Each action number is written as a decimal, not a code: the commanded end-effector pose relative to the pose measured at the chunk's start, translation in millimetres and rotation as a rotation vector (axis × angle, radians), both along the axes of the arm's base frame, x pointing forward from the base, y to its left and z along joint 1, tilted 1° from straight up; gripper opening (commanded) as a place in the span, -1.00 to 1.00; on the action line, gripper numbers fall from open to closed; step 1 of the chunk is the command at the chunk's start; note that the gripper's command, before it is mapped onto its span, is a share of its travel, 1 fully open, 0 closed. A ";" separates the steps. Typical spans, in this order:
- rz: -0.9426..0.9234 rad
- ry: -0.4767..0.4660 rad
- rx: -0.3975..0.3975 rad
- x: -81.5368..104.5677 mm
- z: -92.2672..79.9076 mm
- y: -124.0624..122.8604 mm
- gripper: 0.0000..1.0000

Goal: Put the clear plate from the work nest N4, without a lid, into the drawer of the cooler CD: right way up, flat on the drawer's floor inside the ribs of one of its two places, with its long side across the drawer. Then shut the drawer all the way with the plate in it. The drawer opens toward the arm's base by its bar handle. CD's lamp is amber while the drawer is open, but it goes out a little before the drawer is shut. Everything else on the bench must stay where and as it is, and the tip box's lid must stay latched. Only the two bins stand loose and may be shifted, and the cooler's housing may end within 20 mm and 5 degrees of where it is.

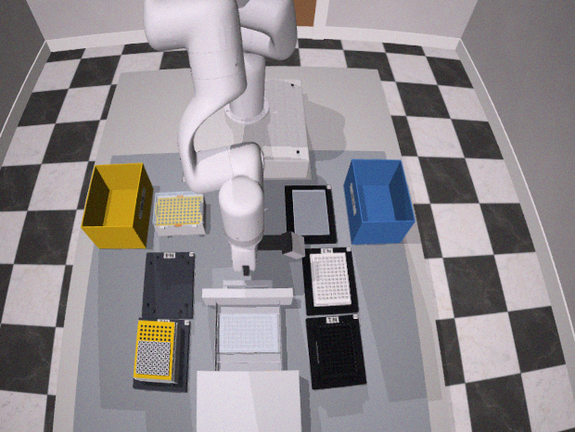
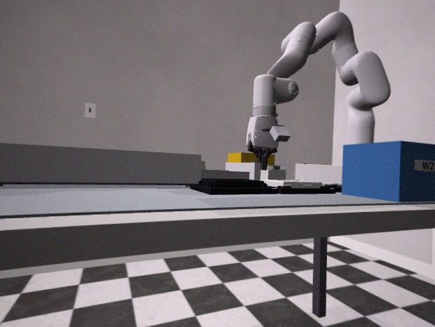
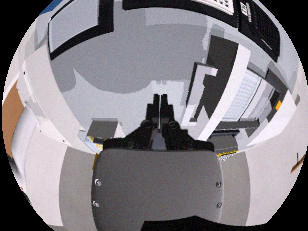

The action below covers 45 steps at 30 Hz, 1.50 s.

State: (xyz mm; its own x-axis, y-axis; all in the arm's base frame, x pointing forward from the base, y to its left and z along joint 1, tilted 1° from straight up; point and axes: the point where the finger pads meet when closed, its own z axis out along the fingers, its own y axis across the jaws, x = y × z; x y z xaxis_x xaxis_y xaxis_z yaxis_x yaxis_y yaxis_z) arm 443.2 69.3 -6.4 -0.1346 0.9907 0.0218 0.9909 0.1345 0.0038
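Observation:
The clear plate (image 1: 249, 332) lies flat, right way up and without a lid in the open drawer of the white cooler CD (image 1: 248, 401), with its long side across the drawer. The drawer's white front panel (image 1: 248, 295) and bar handle (image 1: 246, 283) face the arm's base. My gripper (image 1: 245, 269) is shut and empty. It points down, low over the bench, just on the base side of the handle's middle. It also shows in the side view (image 2: 262, 164) and in the wrist view (image 3: 159, 103). I cannot tell whether the fingers touch the handle.
An empty black nest (image 1: 310, 211) lies right of the arm. A white plate (image 1: 329, 278) and a black plate (image 1: 335, 349) sit in nests right of the drawer. A dark nest (image 1: 168, 284), a yellow rack (image 1: 155, 355), the tip box (image 1: 179, 212), a yellow bin (image 1: 118, 204) and a blue bin (image 1: 378, 199) stand around.

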 end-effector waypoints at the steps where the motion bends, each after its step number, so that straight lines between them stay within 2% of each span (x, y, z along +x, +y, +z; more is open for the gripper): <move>1: 0.000 -0.004 0.000 1.5 -7.1 0.3 -1.00; 9: 0.000 -0.004 0.000 1.5 -20.5 0.6 -1.00; 45: 0.000 -0.004 0.000 1.6 -20.5 0.6 -1.00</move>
